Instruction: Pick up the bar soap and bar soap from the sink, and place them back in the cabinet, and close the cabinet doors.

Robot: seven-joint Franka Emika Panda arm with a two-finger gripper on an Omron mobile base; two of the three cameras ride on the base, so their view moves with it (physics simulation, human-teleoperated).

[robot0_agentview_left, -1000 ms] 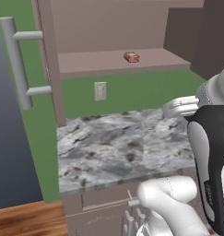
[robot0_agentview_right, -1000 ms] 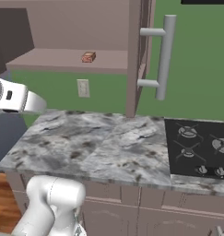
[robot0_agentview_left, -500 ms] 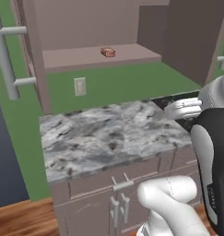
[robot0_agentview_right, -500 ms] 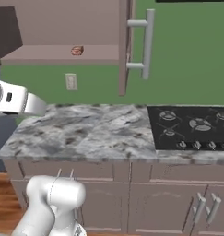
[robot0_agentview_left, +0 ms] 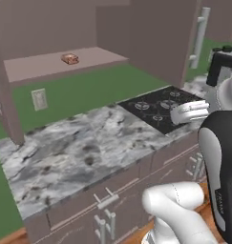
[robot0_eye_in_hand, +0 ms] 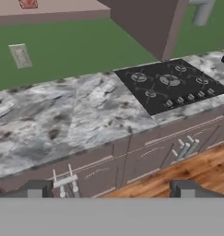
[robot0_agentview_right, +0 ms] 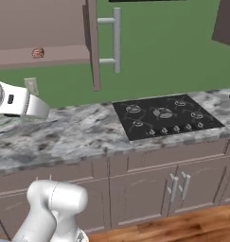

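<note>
— What are you looking at?
— Your grey marbled stone surface (robot0_agentview_left: 84,152) runs under green wall, a black stovetop (robot0_agentview_right: 166,116) with burner rings set into it, wood floor (robot0_eye_in_hand: 178,170) below.

— And the soap?
— One small reddish-orange bar soap (robot0_agentview_left: 69,58) lies on the shelf of the open mauve-brown wooden cabinet (robot0_agentview_left: 55,62); a door (robot0_agentview_right: 92,42) with grey bar handle hangs open.

— Your fingers (robot0_eye_in_hand: 35,189)?
— Spread wide apart, holding nothing.

One small reddish-orange bar soap (robot0_agentview_left: 69,58) sits on the floor of the open mauve-brown wooden cabinet (robot0_agentview_left: 50,66), above the grey marbled stone counter (robot0_agentview_left: 84,147) and black stovetop (robot0_agentview_left: 160,108).
</note>
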